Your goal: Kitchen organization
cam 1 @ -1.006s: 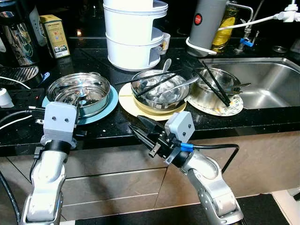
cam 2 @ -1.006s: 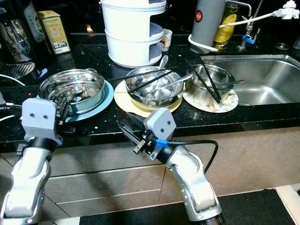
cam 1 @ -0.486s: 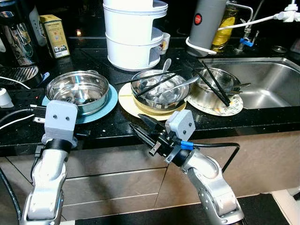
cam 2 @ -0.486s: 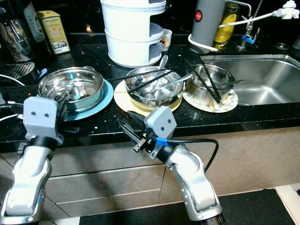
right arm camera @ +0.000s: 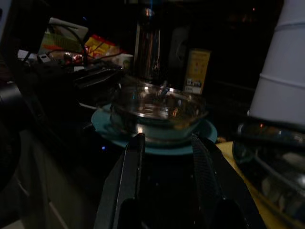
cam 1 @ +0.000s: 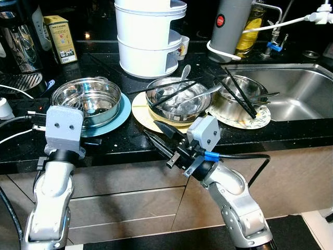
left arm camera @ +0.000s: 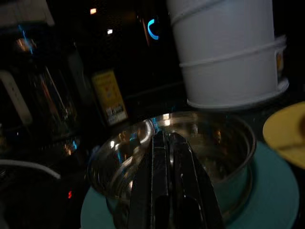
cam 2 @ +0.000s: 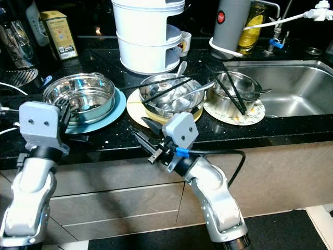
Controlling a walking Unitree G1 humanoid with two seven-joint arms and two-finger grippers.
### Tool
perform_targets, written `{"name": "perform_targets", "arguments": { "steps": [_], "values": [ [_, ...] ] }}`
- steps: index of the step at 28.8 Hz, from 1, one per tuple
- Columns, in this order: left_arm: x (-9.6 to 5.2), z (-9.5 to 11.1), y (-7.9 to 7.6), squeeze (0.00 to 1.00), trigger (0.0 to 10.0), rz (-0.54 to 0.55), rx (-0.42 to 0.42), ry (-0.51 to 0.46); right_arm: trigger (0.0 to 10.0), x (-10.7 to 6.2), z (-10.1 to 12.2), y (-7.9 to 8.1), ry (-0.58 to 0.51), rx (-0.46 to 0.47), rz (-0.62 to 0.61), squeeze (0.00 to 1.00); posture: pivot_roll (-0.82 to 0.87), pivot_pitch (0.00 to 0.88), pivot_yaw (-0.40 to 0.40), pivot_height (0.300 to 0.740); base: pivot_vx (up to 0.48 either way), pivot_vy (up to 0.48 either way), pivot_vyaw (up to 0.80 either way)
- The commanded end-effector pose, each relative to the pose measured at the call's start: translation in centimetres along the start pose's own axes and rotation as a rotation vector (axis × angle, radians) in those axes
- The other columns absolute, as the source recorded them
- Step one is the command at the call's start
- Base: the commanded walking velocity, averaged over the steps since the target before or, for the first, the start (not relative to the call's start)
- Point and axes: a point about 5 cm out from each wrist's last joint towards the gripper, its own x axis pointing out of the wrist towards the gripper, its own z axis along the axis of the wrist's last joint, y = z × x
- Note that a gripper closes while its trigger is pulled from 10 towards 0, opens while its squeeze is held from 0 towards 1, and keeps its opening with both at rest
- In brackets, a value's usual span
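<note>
Three shiny steel bowls (cam 1: pixel 93 99) on plates (cam 1: pixel 117 117)

Bright head views — dim wrist views

Left claw (left arm camera: pixel 164 143) fingers together; right claw (cam 1: pixel 161 138) fingers spread, empty

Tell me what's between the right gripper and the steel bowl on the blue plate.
Only bare black countertop lies between the right gripper and the steel bowl, seen in both eye views.
</note>
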Motion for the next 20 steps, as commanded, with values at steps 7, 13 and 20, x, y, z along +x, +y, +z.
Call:
{"name": "perform_targets", "arguments": {
  "steps": [7,13,20],
  "values": [
    [1.8,5.9,-0.2,0.0,0.0,-0.038,-0.138,-0.245,10.0,0.2,1.6,-0.6,-0.071,0.041,-0.031,0.0,-0.04,0.139,-0.052,0.74,0.0,0.0,0.0],
    [3.0,7.9,0.1,0.0,0.0,-0.038,-0.182,-0.315,10.0,0.6,2.4,-1.1,-0.122,0.087,-0.059,0.0,-0.04,0.139,-0.052,0.74,0.0,0.0,0.0],
    [4.9,7.6,0.6,0.0,0.0,-0.014,-0.679,-0.229,10.0,1.8,4.2,-2.2,-0.233,0.242,-0.162,1.0,-0.04,0.134,-0.057,0.74,0.0,0.0,0.0]
  ]
}}
